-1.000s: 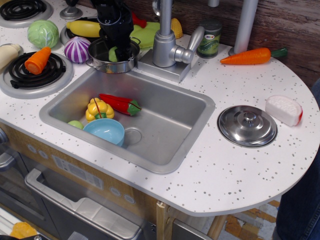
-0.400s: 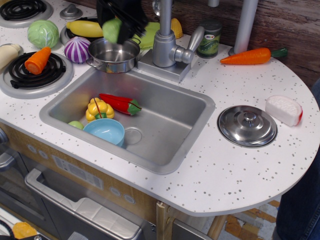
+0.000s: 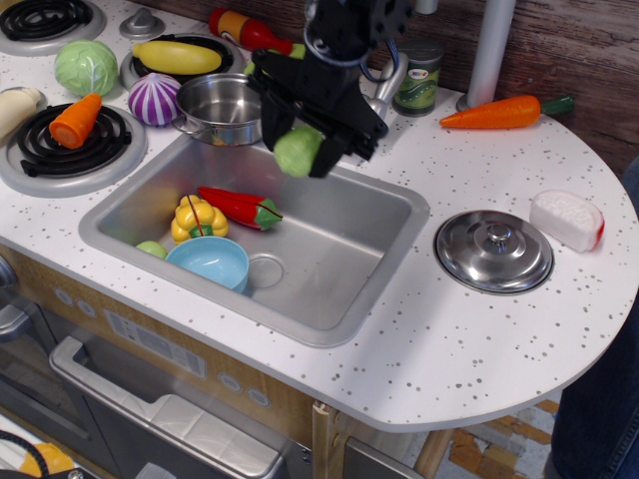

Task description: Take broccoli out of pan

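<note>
Pale-green broccoli (image 3: 299,151) hangs clamped between the jaws of the gripper (image 3: 303,152), upper centre, above the sink (image 3: 344,261); the pan (image 3: 222,108) sits empty. A loose pinch could drop it early.

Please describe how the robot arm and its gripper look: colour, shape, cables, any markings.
The arm is black, made of blocky segments, with a blue cable looping near the wrist. The gripper is also black, with a wide flat body and two dark, straight jaws. No markings or labels can be read on it in this view.
</note>
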`<state>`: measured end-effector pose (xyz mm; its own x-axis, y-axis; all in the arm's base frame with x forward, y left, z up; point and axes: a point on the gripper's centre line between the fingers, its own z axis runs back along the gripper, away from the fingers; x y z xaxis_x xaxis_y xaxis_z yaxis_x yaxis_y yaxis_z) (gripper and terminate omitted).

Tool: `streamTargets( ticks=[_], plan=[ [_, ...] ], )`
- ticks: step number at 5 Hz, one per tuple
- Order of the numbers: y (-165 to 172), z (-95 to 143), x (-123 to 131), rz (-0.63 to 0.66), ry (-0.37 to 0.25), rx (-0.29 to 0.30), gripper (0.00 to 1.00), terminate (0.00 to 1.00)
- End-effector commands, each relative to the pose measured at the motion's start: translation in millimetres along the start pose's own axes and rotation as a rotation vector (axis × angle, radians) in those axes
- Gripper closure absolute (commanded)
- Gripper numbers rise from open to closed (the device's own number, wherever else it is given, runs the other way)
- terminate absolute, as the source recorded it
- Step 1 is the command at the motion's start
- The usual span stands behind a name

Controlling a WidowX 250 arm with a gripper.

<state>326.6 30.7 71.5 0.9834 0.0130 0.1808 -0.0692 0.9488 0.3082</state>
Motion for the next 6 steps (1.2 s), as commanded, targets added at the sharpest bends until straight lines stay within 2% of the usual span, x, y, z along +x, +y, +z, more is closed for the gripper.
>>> streamTargets(
  ticks=[1, 2, 3, 4, 5, 6],
  plan=[
    [1.9, -25.1, -1.7, 0.006, -0.040, -0.052, 1.00, 0.00],
    [0.3, -46.5, -1.7, -0.005, -0.047, -0.133, 1.00, 0.00],
    [-5.6, -58.6, -1.5, -0.020, -0.054, -0.149, 0.00, 0.00],
    [-7.9, -59.1, 0.8, -0.009, -0.064, -0.177, 0.00, 0.00],
    [-7.9, -59.1, 0.8, -0.009, -0.064, -0.177, 0.00, 0.00],
    [-7.9, -59.1, 0.8, -0.009, -0.064, -0.177, 0.00, 1.00]
  ],
)
